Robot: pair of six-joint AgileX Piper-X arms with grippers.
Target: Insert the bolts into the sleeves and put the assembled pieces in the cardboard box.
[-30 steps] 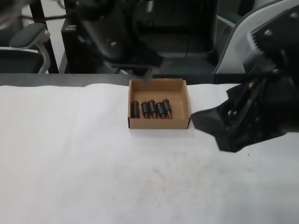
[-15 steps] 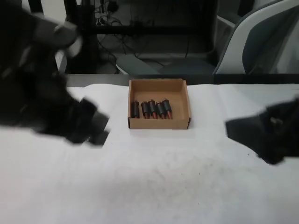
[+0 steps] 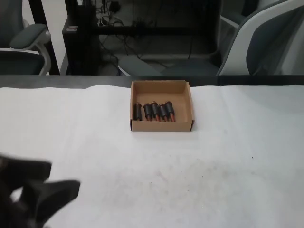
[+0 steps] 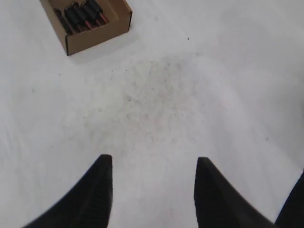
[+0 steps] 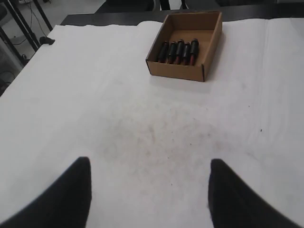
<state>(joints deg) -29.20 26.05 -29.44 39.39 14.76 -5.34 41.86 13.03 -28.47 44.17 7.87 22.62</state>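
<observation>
Fingers of the left gripper (image 4: 153, 164) and the right gripper (image 5: 149, 164) stand spread, holding nothing. Well beyond both fingertip pairs sits the brown open-topped cardboard box (image 5: 173, 69), with five black, red-tipped assembled pieces (image 5: 179, 52) side by side inside.

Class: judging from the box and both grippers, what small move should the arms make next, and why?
Probably just park both arms: every bolt and sleeve in sight is already joined, with five assembled pieces lying in the cardboard box, and the left gripper and right gripper hang open, holding nothing.
</observation>
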